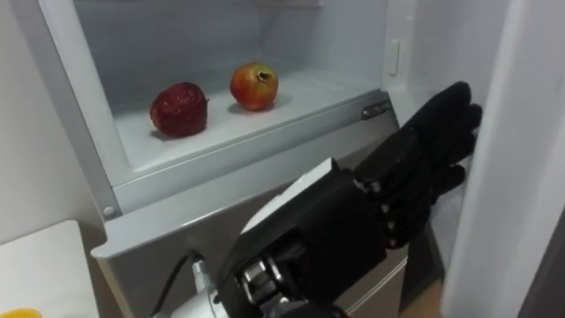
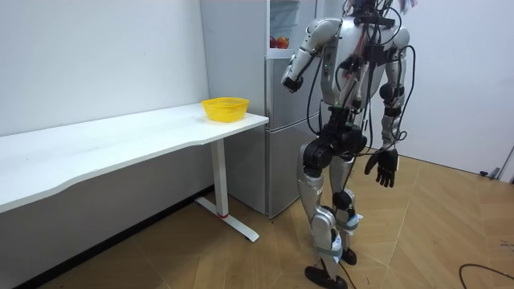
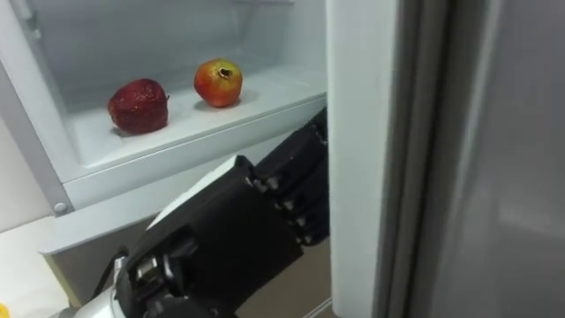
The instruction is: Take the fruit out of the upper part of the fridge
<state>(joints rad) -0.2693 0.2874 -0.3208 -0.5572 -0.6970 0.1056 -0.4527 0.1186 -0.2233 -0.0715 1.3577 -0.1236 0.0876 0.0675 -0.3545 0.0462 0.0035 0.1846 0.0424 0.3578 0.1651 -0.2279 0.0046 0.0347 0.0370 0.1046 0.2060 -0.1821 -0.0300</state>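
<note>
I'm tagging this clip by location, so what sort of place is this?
Probably a test room staged as a kitchen corner: an open fridge with two red fruits on its shelf, a long white table carrying a yellow basket.

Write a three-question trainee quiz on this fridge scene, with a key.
1. True or false: the left hand is shut on a fruit.
2. How many fruits lie on the fridge shelf? A one; B two; C three.
3. Fill in: the yellow ____ stands on the table.
Key:
1. False. It is open and empty, beside the door. The right hand hangs at the robot's side.
2. B. There is a dark fruit and a red-yellow fruit.
3. basket
</note>
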